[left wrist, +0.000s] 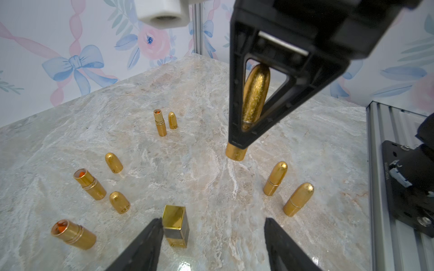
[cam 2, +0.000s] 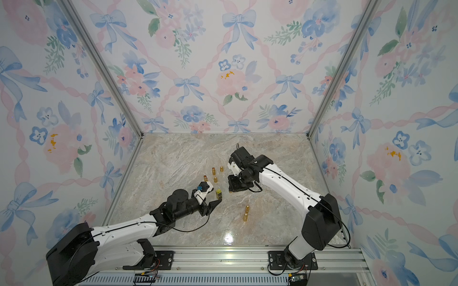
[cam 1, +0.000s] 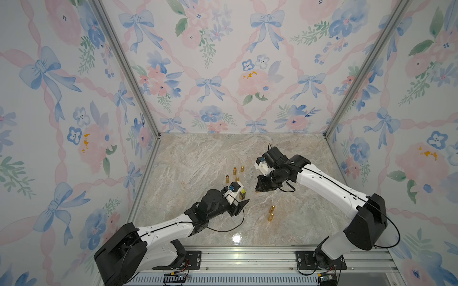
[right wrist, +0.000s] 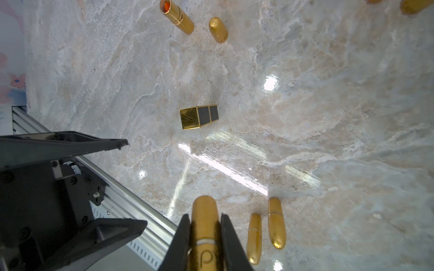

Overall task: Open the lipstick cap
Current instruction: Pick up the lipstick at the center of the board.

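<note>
The right gripper pinches a gold bullet-shaped lipstick, held in the air well above the veined marble tabletop, its arm bent down from the near right. The left gripper gapes wide, its fingers in the air, well above a square gold-and-black lipstick on the table, its arm low from the near left. Floral papered walls enclose three sides, and bare marble stretches to the far wall.

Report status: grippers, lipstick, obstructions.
Right gripper shut on gold bullet-shaped lipstick, cap on. Left gripper open and empty in the air, square gold-and-black lipstick on the table. Other gold lipsticks stand apart from both.
</note>
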Robot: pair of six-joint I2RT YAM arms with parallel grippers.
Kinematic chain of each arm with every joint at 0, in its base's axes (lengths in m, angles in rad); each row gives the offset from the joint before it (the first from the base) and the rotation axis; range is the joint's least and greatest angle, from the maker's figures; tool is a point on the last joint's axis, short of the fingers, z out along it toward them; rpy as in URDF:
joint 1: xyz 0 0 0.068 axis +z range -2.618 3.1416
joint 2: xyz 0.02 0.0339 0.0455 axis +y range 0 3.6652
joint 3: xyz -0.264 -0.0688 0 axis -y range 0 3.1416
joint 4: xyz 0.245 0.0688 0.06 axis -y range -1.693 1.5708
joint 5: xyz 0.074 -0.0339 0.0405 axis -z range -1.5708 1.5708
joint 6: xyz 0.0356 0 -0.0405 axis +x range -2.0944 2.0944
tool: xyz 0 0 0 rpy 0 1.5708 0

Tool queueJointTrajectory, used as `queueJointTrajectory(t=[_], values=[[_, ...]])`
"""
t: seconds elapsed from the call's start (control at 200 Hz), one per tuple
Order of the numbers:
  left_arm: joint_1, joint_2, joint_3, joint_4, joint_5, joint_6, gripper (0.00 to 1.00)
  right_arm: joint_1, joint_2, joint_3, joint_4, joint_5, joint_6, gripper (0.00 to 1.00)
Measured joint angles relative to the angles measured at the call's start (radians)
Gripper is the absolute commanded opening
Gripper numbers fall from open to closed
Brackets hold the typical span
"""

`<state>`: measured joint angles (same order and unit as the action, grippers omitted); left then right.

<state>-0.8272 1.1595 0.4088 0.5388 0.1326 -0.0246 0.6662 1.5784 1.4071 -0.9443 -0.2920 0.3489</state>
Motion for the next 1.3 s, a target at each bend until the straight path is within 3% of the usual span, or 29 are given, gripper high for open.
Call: queueJointTrajectory(t=[0.36,0.75,0.96,1.06,1.3], values=[[-0.004,0.109,0.068,0.067,0.108,0.042,0.35,-0.024,0.000,0.011,0.005,-0.202,0.002,0.19],[-0.003,0.135,0.081,0.095,0.121,0.041,0.24,-0.025,0.000,0.003,0.040,-0.274,0.010,0.18],[-0.004,0.142,0.085,0.096,0.119,0.041,0.07,-0.030,0.000,-0.003,0.048,-0.278,0.010,0.18],[-0.004,0.142,0.085,0.097,0.116,0.040,0.00,-0.031,0.000,-0.003,0.049,-0.280,0.010,0.21],[-0.005,0.143,0.085,0.104,0.077,0.028,0.00,-0.035,-0.002,-0.004,0.073,-0.274,0.015,0.40]])
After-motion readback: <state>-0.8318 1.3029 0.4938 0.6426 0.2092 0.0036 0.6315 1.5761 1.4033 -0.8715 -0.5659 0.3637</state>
